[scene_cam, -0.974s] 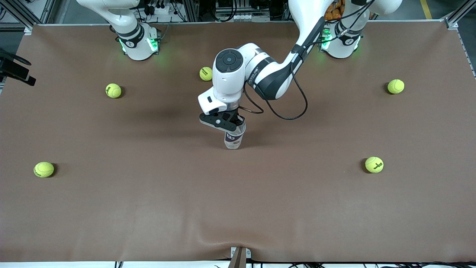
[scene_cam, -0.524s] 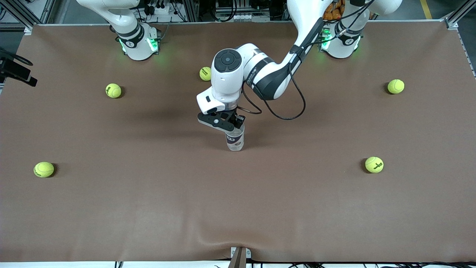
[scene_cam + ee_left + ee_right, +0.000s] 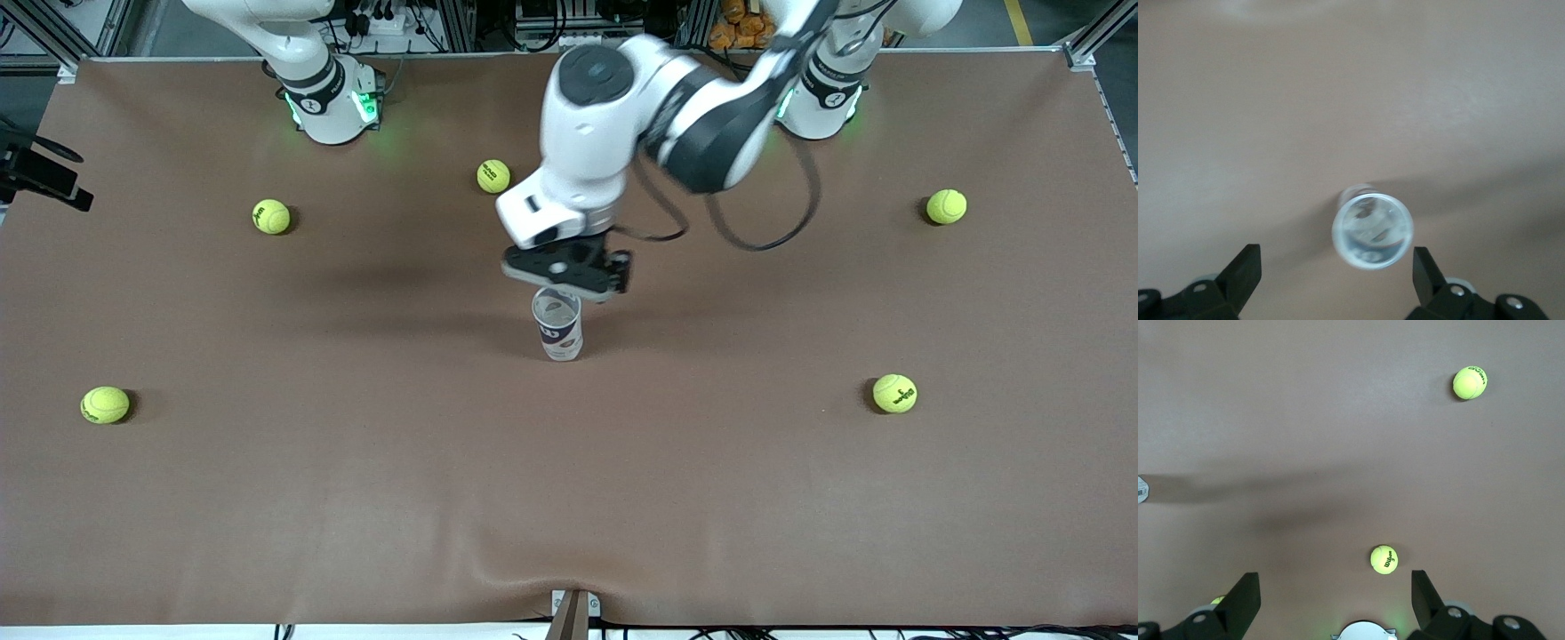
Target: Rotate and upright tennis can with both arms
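can upright, left gripper clear above it

tennis can [image 3: 558,329] stands upright on the table [image 3: 569,498], open mouth up, directly below my left gripper [image 3: 569,271]. in the left wrist view the can's silver rim [image 3: 1372,230] sits between my two fingers [image 3: 1245,273] with table showing on either side of it; the fingers are spread wide and touch nothing. the gripper hangs over the can, not around it.

my right gripper [image 3: 1331,603] waits high over the table near its own base, fingers likewise spread and empty; under it lie a tennis ball [image 3: 1384,559] and, farther out, a second one [image 3: 1469,382].

judgement: the uprighting looks done; what remains is for the left arm to get clear.

risks noted:
- the can is tall, slim and apparently empty, so it should tip easily. a sideways move while the fingertips are near rim height could clip the rim and knock it over.
- the brown table covering shows slight ripples; an uneven seat under the base would make any knock worse.
- the balls lie well apart from the can and pose no hazard unless an arm sweeps one.
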You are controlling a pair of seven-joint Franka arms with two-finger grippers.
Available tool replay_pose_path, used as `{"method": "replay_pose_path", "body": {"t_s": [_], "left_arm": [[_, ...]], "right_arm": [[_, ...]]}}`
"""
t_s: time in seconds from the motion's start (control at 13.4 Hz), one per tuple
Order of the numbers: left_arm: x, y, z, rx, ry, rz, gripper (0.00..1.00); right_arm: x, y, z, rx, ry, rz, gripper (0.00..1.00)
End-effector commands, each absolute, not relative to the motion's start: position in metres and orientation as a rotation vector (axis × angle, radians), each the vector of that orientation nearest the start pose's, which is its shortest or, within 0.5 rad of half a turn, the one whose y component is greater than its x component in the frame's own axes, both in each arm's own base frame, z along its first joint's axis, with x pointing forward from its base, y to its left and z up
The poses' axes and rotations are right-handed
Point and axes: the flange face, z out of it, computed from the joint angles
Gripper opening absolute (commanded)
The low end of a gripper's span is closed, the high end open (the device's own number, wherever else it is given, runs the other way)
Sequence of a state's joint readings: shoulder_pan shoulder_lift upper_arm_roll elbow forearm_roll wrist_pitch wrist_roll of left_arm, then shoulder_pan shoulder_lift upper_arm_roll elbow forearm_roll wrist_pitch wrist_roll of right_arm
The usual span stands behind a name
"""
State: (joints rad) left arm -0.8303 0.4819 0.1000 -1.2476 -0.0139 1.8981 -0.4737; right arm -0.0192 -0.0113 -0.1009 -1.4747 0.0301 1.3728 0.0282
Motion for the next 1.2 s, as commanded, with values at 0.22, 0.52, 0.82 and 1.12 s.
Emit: {"method": "replay_pose_path", "body": {"t_s": [0.22, 0.52, 0.82, 1.12], "left_arm": [[0.560, -0.320, 0.590, -3.137, 0.080, -0.065, 1.00], [0.571, -0.212, 0.616, -3.097, 0.099, 0.072, 1.00], [0.570, -0.128, 0.628, -3.117, 0.070, 0.065, 1.00], [0.547, -0.090, 0.617, -3.137, 0.022, 0.028, 1.00]], "right_arm": [[0.528, -0.061, 0.659, -3.094, 0.232, 0.136, 1.00], [0.529, -0.061, 0.658, -3.092, 0.232, 0.136, 1.00], [0.528, -0.060, 0.659, -3.093, 0.227, 0.131, 1.00], [0.526, -0.053, 0.661, -3.094, 0.208, 0.131, 1.00]]}}
